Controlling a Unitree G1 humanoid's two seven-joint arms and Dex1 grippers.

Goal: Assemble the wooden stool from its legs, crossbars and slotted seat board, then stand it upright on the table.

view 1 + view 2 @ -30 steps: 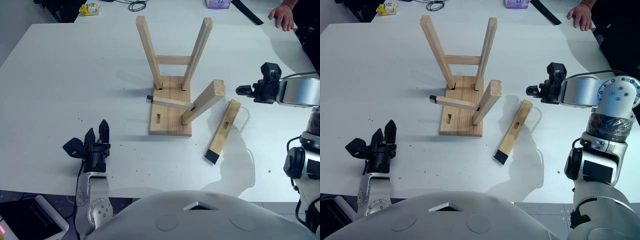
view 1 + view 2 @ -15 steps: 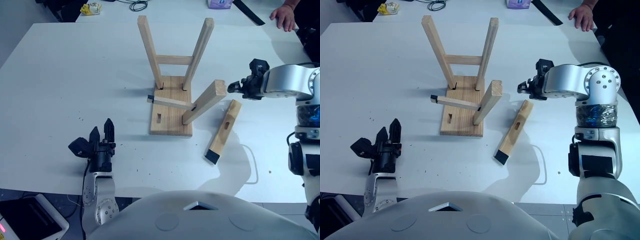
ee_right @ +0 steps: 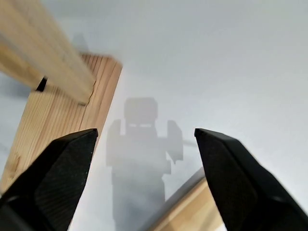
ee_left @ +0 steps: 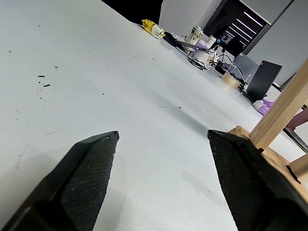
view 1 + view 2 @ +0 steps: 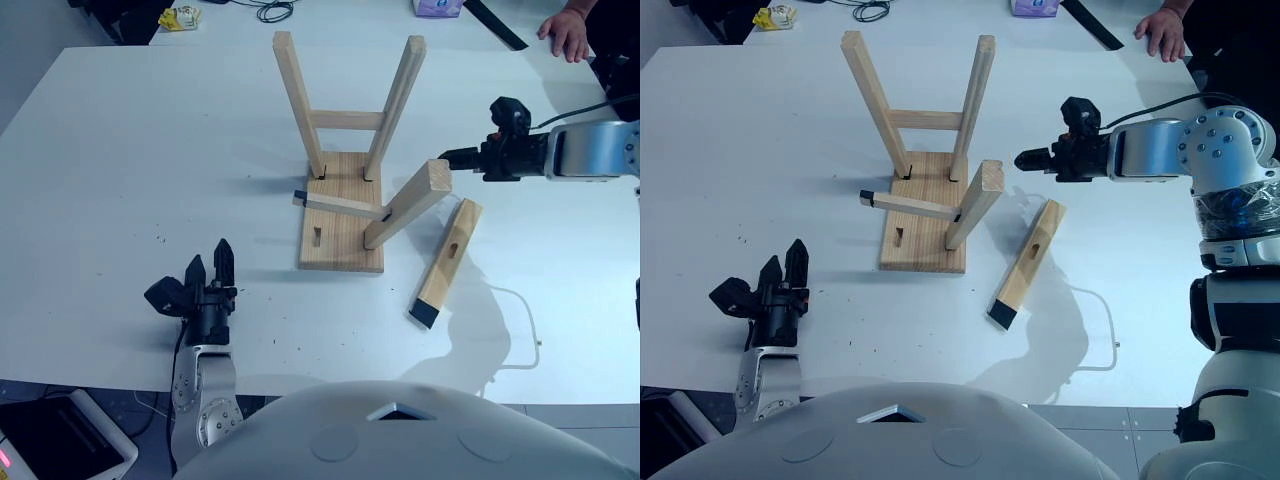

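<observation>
The slotted seat board [image 5: 342, 238] lies flat on the white table. Two legs [image 5: 298, 100] [image 5: 396, 98] joined by a crossbar [image 5: 347, 120] stand upright in its far slots. A third leg [image 5: 408, 203] stands upright in the board's near right slot, with a second crossbar [image 5: 338, 205] sticking out to the left. A loose leg [image 5: 447, 258] with a black end lies to the right. My right gripper [image 5: 447, 156] hovers open just right of the third leg's top, above the table. My left gripper [image 5: 205, 276] is open and holds nothing near the front left edge.
A person's hand [image 5: 567, 30] rests at the far right corner. A yellow item [image 5: 180, 15], a purple box [image 5: 437, 7] and a black strap [image 5: 495, 25] lie along the far edge. The shadow of my right arm's cable [image 5: 512, 308] falls on the table at the right. Open table spreads to the left.
My right gripper has swung left from the table's right side to beside the third leg's top. My left gripper has shifted slightly right. The wooden parts have not moved.
</observation>
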